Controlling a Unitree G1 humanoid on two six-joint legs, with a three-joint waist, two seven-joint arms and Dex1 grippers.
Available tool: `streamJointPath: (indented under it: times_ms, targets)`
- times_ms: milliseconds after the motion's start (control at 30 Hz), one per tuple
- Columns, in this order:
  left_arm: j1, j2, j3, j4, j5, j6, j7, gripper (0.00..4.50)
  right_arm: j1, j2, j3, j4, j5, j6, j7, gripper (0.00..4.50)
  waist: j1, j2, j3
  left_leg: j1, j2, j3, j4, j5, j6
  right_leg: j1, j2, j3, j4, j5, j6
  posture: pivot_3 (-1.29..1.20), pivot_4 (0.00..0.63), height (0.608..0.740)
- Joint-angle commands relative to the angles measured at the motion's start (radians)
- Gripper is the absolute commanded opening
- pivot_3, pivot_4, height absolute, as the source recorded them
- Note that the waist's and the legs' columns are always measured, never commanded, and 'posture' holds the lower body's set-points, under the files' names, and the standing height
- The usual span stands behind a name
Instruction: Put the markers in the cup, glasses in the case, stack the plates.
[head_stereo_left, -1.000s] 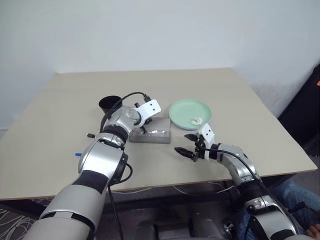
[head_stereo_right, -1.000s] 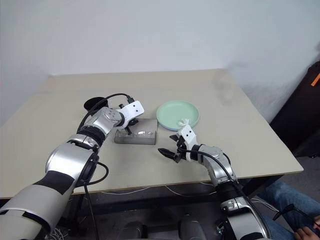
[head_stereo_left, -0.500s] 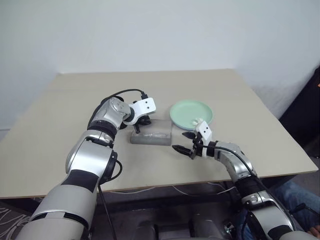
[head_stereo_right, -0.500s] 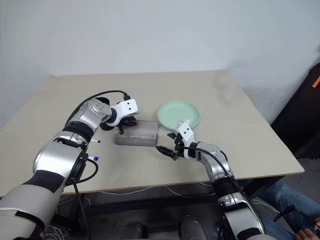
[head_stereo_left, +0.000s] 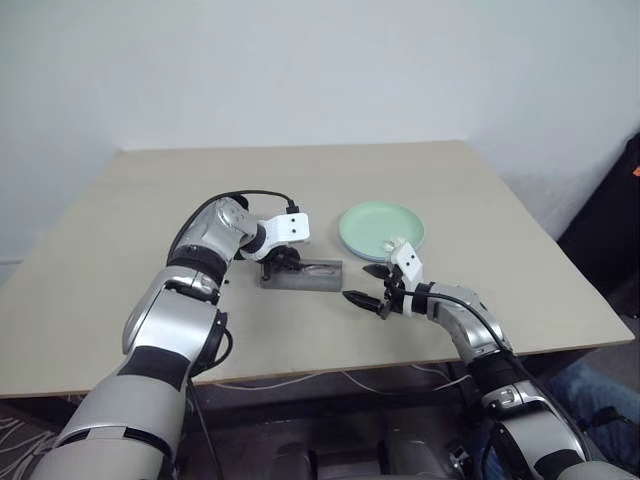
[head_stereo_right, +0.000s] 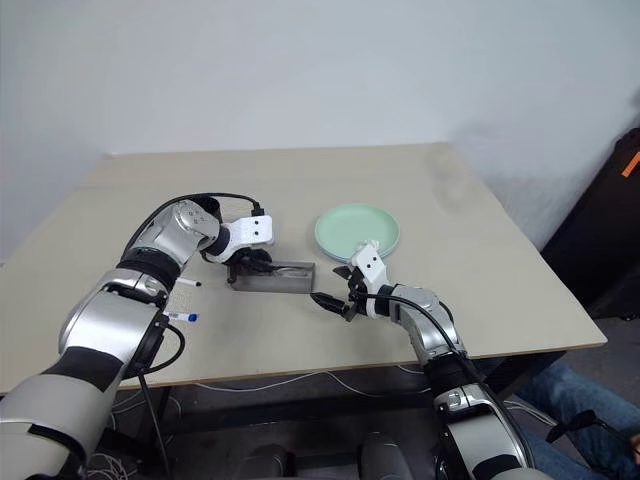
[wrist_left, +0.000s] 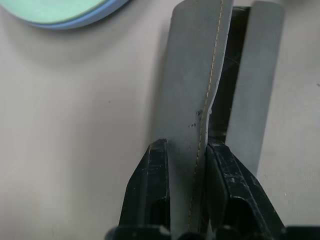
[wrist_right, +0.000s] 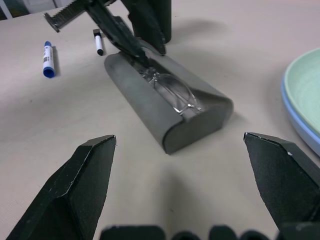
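Currently, glasses (wrist_right: 167, 90) lie in the case (wrist_right: 150, 110), my left end effector (wrist_left: 187, 165) clamped on its flap | plates (head_stereo_right: 357, 231) stacked | markers (wrist_right: 48, 59) on desk (head_stereo_right: 480, 230) left of case, pending | right end effector (head_stereo_right: 335, 297) spread, empty

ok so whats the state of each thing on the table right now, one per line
case: half open, flap pinched by the left hand
glasses: lying inside the case
plates: stacked, mint on blue
white scrap: lying on the top plate
blue marker: capped, flat on the table
black marker: capped, flat on the table
right hand: open, holding nothing
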Motion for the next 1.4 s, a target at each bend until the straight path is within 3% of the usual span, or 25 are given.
streamJointPath:
  times_ms: [33,600,1133,1200,1267,1400]
  targets:
    - [0.073,-0.003,-0.043,-0.04,-0.006,0.001,-0.11,0.89,-0.037,0.0,-0.008,-0.006,0.008,-0.023,0.013,4.45,0.0,0.0,0.0,0.0,0.0,0.0,-0.001,0.0,0.0,0.0,0.0,0.0,0.0,0.0,0.0,0.0,0.0,0.74]
    - [0.164,0.079,-0.022,-0.269,-0.071,0.074,-0.127,0.89,-0.065,0.009,-0.006,0.032,0.004,-0.04,0.024,4.45,-0.004,0.0,0.0,0.0,0.0,0.001,-0.003,-0.001,0.0,-0.003,0.001,0.003,-0.001,-0.001,0.002,0.0,0.0,0.74]
    - [0.178,0.09,-0.033,-0.309,-0.086,0.101,-0.128,0.89,-0.066,0.008,-0.005,0.035,0.005,-0.042,0.024,4.45,-0.004,0.0,0.0,0.0,0.0,0.002,-0.003,-0.001,0.0,-0.003,0.001,0.003,-0.001,-0.001,0.002,0.0,0.0,0.74]
    - [0.217,0.067,0.212,-0.518,-0.283,0.322,0.015,0.89,-0.081,0.013,0.0,0.048,0.005,-0.041,0.034,4.45,-0.006,0.001,0.0,0.0,0.0,0.002,-0.003,-0.001,0.0,-0.003,0.001,0.003,-0.001,-0.001,0.002,0.0,0.0,0.74]
    - [0.248,0.037,0.384,-0.655,-0.405,0.407,0.165,0.89,-0.091,0.016,0.003,0.058,0.005,-0.04,0.041,4.45,-0.008,-0.001,0.003,-0.001,0.001,0.002,-0.003,-0.001,0.0,-0.004,0.001,0.005,0.0,-0.001,0.002,0.0,0.0,0.74]
    - [0.303,0.011,0.426,-0.782,-0.466,0.423,0.247,0.89,-0.095,0.018,0.005,0.064,0.003,-0.041,0.047,4.45,-0.007,-0.002,0.003,-0.007,0.002,0.0,-0.001,-0.001,0.0,-0.009,0.003,0.002,0.0,0.001,0.004,0.0,0.0,0.74]
